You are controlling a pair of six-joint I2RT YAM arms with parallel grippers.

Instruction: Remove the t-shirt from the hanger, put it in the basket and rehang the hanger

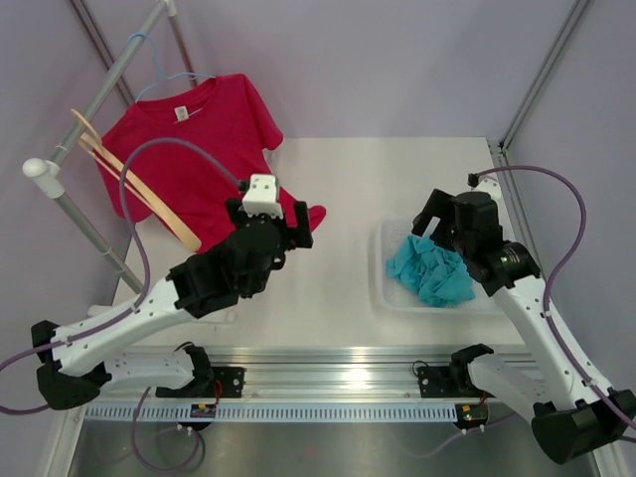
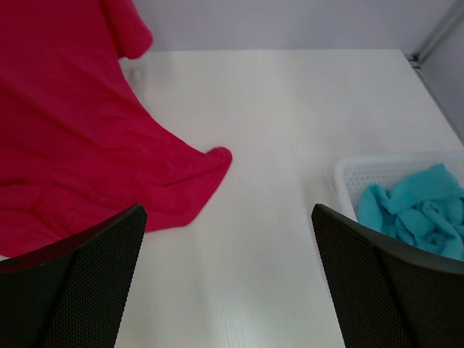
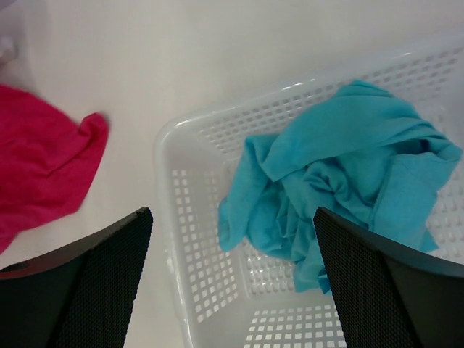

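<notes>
Hanging from an apparently wire hanger [image 1: 159, 72], the shirt [image 1: 189, 139] trails onto the table [image 1: 348, 179]; left gripper [image 2: 228, 214] and right gripper [image 3: 232, 214] gape empty, the right one by the basket [image 3: 188, 239].

Your left arm [image 1: 129, 318] runs from its base at the near left corner, forward and to the right, elbow low and forearm rising toward the middle. Its white wrist camera [image 1: 263, 194] sits on top. The left gripper [image 2: 228, 217] points forward and down, jaws spread wide with nothing between them; the dark textured fingers [image 2: 80, 283] show at both lower corners of the left wrist view. Your right arm [image 1: 542, 323] rises from the near right base, leaning forward and left, wrist bent downward. The right gripper [image 3: 232, 217] faces down, jaws also wide apart and empty, one pad at each lower corner of its wrist view. The two arms are well apart.
</notes>
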